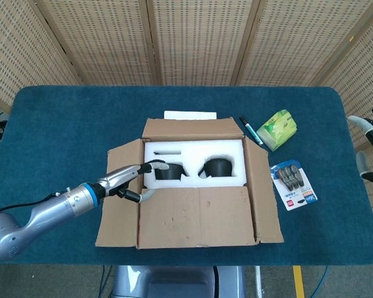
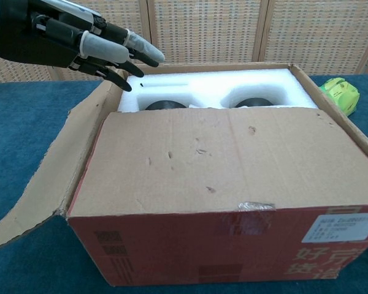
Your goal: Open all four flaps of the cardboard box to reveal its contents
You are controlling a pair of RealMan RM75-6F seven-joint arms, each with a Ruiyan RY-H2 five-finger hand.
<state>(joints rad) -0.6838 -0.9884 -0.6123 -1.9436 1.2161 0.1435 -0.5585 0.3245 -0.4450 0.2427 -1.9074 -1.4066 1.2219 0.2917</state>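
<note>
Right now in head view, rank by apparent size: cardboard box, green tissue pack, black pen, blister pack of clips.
1. Brown cardboard box
2. Blister pack of black clips
3. Green tissue pack, near tie with the clips
4. Black pen

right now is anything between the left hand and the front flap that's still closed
Nothing visible does. The left hand hovers open over the left flap, beside the near flap, which still lies flat over the box.
</note>
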